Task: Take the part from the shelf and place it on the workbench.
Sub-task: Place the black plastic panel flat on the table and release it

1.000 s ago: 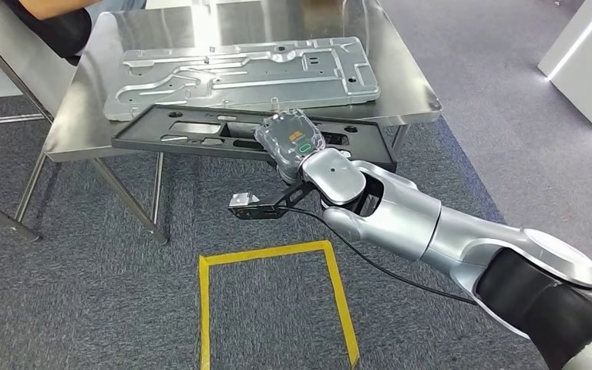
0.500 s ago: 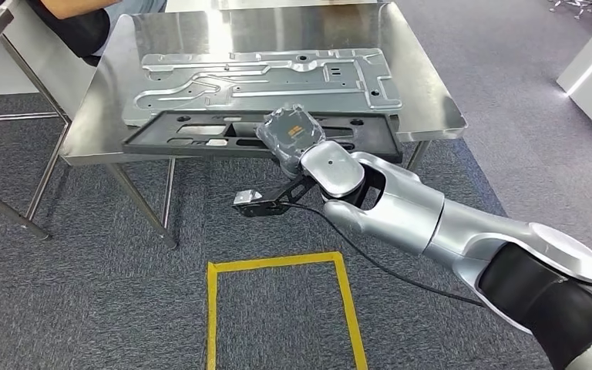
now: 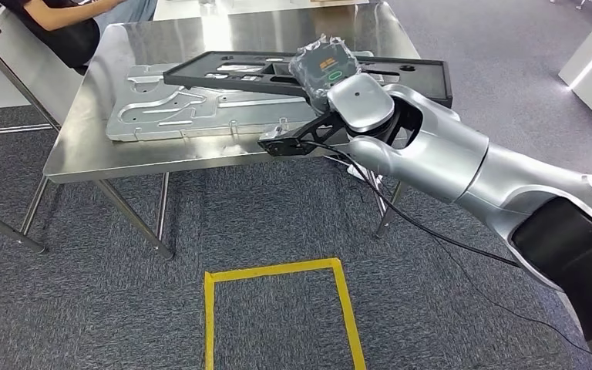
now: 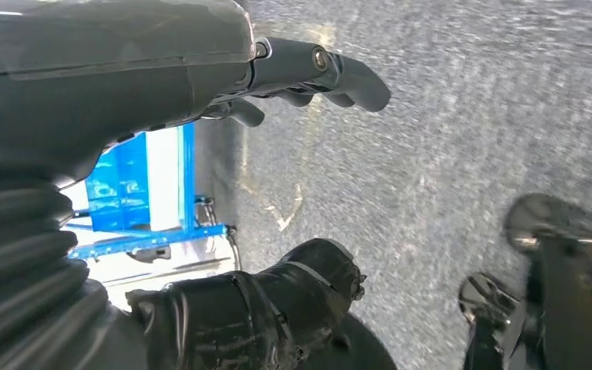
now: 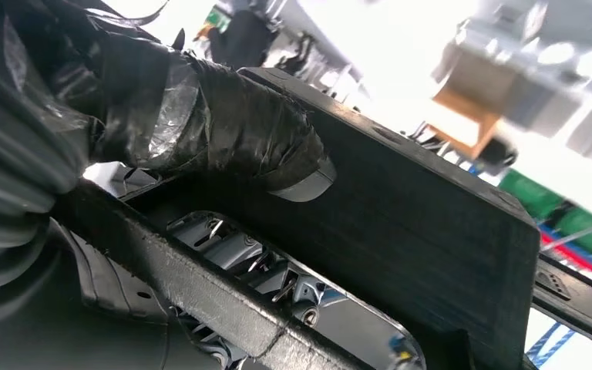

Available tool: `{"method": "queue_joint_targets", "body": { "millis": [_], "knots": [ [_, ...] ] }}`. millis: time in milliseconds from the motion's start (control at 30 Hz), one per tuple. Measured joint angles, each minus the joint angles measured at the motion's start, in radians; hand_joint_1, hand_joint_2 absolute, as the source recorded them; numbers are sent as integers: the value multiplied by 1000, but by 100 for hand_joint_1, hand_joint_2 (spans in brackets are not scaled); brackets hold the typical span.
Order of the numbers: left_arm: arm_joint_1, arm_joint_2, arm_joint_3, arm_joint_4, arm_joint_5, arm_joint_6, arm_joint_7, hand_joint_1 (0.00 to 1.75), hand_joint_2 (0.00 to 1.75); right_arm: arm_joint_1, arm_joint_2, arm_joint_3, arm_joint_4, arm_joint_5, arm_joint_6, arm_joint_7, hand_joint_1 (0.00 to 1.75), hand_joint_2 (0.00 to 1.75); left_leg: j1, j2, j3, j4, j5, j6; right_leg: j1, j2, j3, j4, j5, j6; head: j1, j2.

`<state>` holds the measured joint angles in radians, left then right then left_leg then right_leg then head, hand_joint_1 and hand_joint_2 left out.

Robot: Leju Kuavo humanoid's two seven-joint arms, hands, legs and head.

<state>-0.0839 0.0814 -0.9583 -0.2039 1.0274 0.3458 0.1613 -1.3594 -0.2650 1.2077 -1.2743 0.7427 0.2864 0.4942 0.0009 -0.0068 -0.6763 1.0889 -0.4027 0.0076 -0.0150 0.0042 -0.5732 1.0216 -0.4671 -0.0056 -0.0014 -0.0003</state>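
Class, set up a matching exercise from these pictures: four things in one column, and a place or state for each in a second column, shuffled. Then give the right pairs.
Things
1. black part
2. silver metal plate
3. yellow tape outline
4. left hand

Places or states
A. stuck on the grey carpet in front of the workbench
B. lying flat on the workbench
C. hanging over the carpet, holding nothing
D. gripped by the right hand, above the silver plate

Pairs: 1-D, 2-B, 3-A, 4-C
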Motion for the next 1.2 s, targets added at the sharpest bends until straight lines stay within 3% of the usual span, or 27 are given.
{"method": "queue_joint_targets", "body": {
  "millis": [67, 200, 233, 300, 333, 367, 400, 433, 500, 533, 700, 767, 833, 867, 900, 967, 1033, 1133, 1200],
  "knots": [
    [-3, 1, 0, 0, 0, -1, -1, 0, 175, -13, -11, 4, -1, -1, -6, 10, 175, 175, -7, 1, 27, -58, 7, 8, 1, 1, 3, -3, -5, 8, 1, 0],
    [-6, 1, 0, 0, -2, -1, -7, 0, 175, -16, -36, 10, -4, 8, -21, 24, 175, 175, -3, 11, 51, -87, -2, 22, 3, 3, -5, 18, -26, 29, 4, 0],
    [-5, 1, 0, 0, -3, -1, -9, 0, 175, -17, -42, 12, -6, 12, -28, 26, 175, 175, 0, 16, 59, -93, -4, 27, 4, 3, -27, 62, -46, 32, 6, 0],
    [-6, 1, 0, 0, -3, -1, -13, 0, 175, -13, -52, 15, -8, 21, -43, 29, 175, 175, -1, 24, 67, -94, -12, 36, 4, 2, -103, 194, -92, 35, 7, 0],
    [-8, 1, 0, 0, -4, -1, -15, 0, 175, -8, -57, 18, -9, 26, -50, 31, 175, 175, -1, 26, 71, -93, -17, 39, 3, 2, -142, 251, -103, 36, 7, 0],
    [-9, 1, 0, 0, -4, -1, -17, 0, 175, -2, -62, 20, -9, 32, -57, 32, 175, 175, -1, 28, 75, -92, -22, 39, 2, 1, -168, 278, -97, 38, 7, 0],
    [-10, 1, 0, 0, -4, -1, -18, 0, 175, 3, -66, 22, -9, 40, -65, 33, 175, 175, -1, 29, 79, -88, -29, 38, 0, 0, -177, 268, -72, 39, 7, 0],
    [-10, 1, 0, 0, -4, -1, -18, 0, 175, 6, -70, 23, -10, 51, -75, 35, 175, 175, -1, 29, 84, -83, -36, 36, -2, -1, -163, 218, -31, 40, 7, 0],
    [-10, 2, 0, 0, -4, -1, -17, 0, 175, 7, -75, 24, -14, 81, -98, 37, 175, 175, -3, 30, 87, -66, -56, 26, -5, -8, -115, 87, 39, 40, 7, 0],
    [-10, 3, 0, 0, -4, -1, -16, 0, 175, 6, -78, 24, -17, 95, -108, 37, 175, 175, -5, 31, 86, -58, -63, 21, -4, -11, -97, 45, 54, 37, 6, 0],
    [-11, 4, 0, 0, -4, -4, -15, 0, 175, 12, -83, 23, -30, 140, -132, 24, 175, 175, -4, 27, 78, -33, -89, 0, -3, -7, -79, 20, 47, 11, 4, 0],
    [-11, 4, 0, 0, -4, -6, -15, 0, 175, 12, -85, 24, -36, 153, -125, 12, 175, 175, -1, 19, 33, 60, -133, -10, -5, -5, -71, 17, 42, 2, 3, 0],
    [-10, 4, 0, 0, -4, -7, -15, 0, 175, 17, -85, 26, -38, 158, -112, 2, 175, 175, 1, 17, -39, 187, -173, -15, -3, -1, -64, 17, 36, -3, 2, 0],
    [-9, 4, 0, 0, -4, -7, -15, 0, 175, 21, -85, 28, -38, 158, -107, -2, 175, 175, 1, 17, -64, 222, -171, -15, -2, 2, -59, 17, 32, -4, 2, 0],
    [-8, 4, 0, 0, -4, -7, -15, 0, 175, 25, -85, 28, -38, 158, -105, -5, 175, 175, 1, 17, -72, 218, -150, -13, -1, 4, -53, 17, 28, -4, 2, 0],
    [-7, 4, 0, 0, -4, -7, -15, 0, 175, 29, -85, 29, -38, 158, -104, -8, 175, 175, -1, 15, -36, 105, -65, -2, 0, 9, -39, 17, 19, -3, 3, 0],
    [-6, 6, 0, 1, -3, -6, -14, 0, 175, 28, -85, 29, -38, 158, -104, -11, 175, 175, -7, 10, 17, -15, -12, 11, 2, 12, -30, 15, 11, 2, 4, 0],
    [-12, 9, -1, 1, -1, -6, -15, 0, 175, 33, -85, 29, -38, 158, -105, -18, 175, 175, -14, 9, 40, -61, -16, 20, 1, 14, -29, 9, 9, 17, 4, 0],
    [-13, 9, -1, 1, -1, -6, -16, 0, 175, 37, -86, 28, -38, 158, -105, -21, 175, 175, -9, 11, 54, -78, -15, 25, 1, 10, -31, 21, -2, 26, 5, 0]
  ]
}}
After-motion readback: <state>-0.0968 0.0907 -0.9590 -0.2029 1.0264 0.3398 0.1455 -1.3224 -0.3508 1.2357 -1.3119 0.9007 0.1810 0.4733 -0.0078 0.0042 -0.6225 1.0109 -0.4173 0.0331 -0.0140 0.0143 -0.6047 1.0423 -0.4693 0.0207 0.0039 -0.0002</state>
